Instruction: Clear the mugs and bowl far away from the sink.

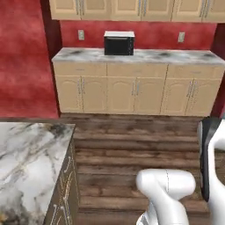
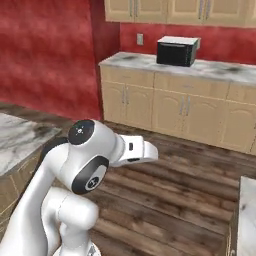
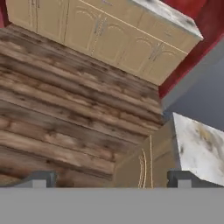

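Red walls (image 1: 26, 57) enclose a rendered kitchen with a dark wooden plank floor (image 1: 132, 158). Along the far wall runs a grey-white marble worktop (image 1: 167, 56) over pale beige wooden cabinets (image 1: 132, 92), with more beige cabinets (image 1: 132, 9) hung above it. A black boxy microwave with a white top (image 1: 118, 43) stands on that worktop. A second marble worktop (image 1: 26, 162), on an island, sits at the near left in the left base view. The white robot arm (image 2: 85, 170) is folded up close to its base. In the hand view the claw (image 3: 111, 179) has its two dark tips (image 3: 39, 178) spread wide apart, holding nothing, above the floor beside a marble-topped cabinet corner (image 3: 199, 148). Where the mugs, bowl and sink are cannot be told.
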